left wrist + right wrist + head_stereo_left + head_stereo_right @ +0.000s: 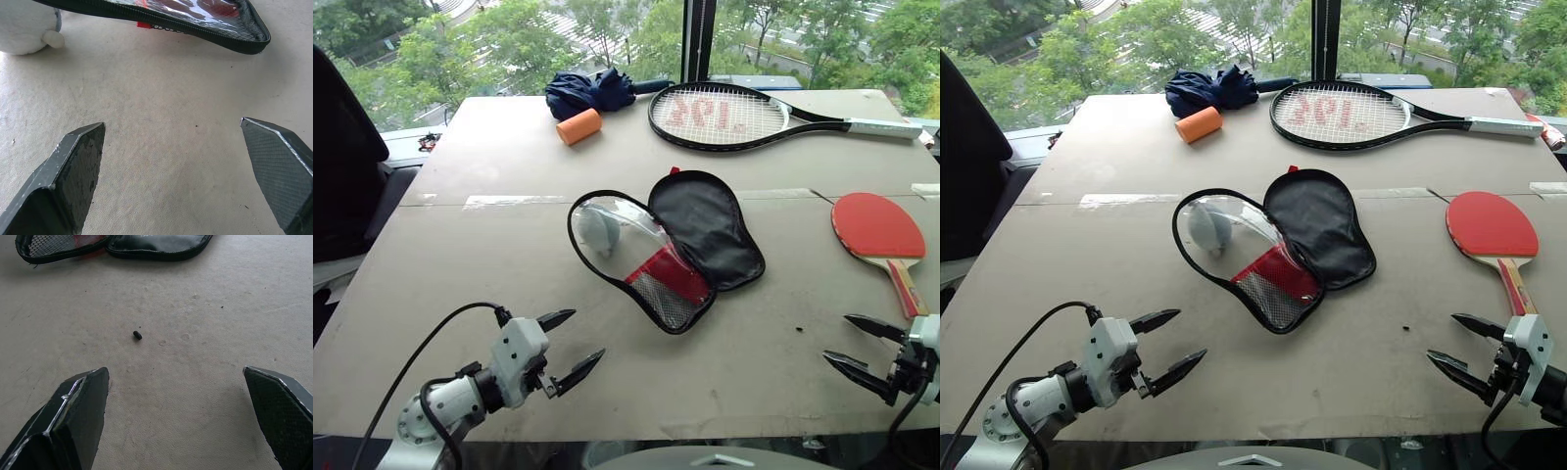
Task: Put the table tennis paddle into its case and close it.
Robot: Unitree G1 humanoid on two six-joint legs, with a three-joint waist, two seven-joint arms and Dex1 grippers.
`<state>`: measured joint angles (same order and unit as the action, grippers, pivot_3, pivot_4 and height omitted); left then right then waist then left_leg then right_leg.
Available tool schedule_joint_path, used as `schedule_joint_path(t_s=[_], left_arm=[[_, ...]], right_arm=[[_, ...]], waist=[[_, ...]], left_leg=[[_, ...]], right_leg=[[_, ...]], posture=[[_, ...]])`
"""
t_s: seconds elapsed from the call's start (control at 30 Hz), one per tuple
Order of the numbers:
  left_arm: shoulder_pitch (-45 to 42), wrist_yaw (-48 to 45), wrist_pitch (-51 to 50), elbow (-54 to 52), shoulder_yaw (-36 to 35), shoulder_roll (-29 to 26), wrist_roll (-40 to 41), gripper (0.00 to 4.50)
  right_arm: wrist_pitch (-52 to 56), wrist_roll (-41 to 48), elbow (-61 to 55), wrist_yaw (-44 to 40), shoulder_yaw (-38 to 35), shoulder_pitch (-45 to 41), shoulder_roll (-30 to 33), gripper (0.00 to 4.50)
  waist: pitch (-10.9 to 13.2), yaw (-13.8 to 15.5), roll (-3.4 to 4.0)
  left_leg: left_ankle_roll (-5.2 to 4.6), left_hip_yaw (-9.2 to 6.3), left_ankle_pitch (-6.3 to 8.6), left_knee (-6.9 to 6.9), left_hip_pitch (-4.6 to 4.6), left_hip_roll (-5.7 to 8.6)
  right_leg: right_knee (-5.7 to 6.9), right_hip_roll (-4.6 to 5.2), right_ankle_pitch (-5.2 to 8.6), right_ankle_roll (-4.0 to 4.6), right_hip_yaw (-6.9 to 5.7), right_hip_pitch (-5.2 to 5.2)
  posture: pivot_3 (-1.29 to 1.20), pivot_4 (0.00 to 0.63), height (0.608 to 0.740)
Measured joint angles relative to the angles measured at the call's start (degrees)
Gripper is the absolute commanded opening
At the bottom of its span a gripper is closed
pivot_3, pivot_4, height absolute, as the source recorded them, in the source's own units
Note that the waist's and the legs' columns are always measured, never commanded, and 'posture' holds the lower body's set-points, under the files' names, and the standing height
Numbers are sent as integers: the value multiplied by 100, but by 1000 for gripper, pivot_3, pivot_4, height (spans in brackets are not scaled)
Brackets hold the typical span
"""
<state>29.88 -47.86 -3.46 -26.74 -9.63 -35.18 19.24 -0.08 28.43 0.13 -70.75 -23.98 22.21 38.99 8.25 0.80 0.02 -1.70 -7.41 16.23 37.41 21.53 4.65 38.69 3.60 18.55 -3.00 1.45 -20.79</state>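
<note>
Both my jaws gape empty. The paddle [878,231] lies far right on the table [509,255], just beyond my right gripper [860,348]; I'd take its handle, then slide it into the open case [675,245] at centre.

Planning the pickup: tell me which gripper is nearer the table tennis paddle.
Right. The right gripper sits just below the table tennis paddle; the left gripper is far across the table.
</note>
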Motion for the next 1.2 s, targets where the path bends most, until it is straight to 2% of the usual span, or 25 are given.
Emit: schedule_joint_path(t_s=[0.53, 0.73, 0.9, 1.0, 1.2], left_arm=[[69, -208, -40, 0, 16, -16, 121, 4500], [20, -365, -123, -11, 11, -31, 344, 4500], [-552, -761, -431, -122, -80, -358, 1008, 4500], [-1241, -836, -911, -204, -255, -649, 1574, 4500], [-2087, -1303, -1648, -71, -651, -1358, 2377, 4500]], right_arm=[[201, 110, -257, 7, 1, 152, 4, 4428], [622, 346, -650, 408, 12, -100, -32, 4428], [1467, 456, -1270, 1321, 465, -987, -190, 4428], [1956, 238, -1418, 1977, 1182, -1897, -478, 4428], [2692, -654, -876, 3070, 2195, -3450, -813, 4428]], waist=[[0, 1, 0], [0, -7, 0], [1, 0, -1], [1, -14, 0], [5, -89, -5]], left_leg=[[0, -1, 0, 0, 1, 0], [0, -1, 0, 0, 1, 0], [4, -13, -3, 2, 4, 0], [32, -17, -18, 4, 11, 1], [39, -16, -24, 5, 39, 6]], right_leg=[[-1, 0, 0, 0, -1, 0], [1, 0, 0, 0, 1, -1], [7, -1, -1, 1, -12, -4], [12, -2, -1, 2, -17, -13], [13, -3, -1, 1, -13, -47]], posture=[[0, 150, 740], [0, 150, 740], [0, 150, 740], [0, 150, 740], [0, 150, 740]])
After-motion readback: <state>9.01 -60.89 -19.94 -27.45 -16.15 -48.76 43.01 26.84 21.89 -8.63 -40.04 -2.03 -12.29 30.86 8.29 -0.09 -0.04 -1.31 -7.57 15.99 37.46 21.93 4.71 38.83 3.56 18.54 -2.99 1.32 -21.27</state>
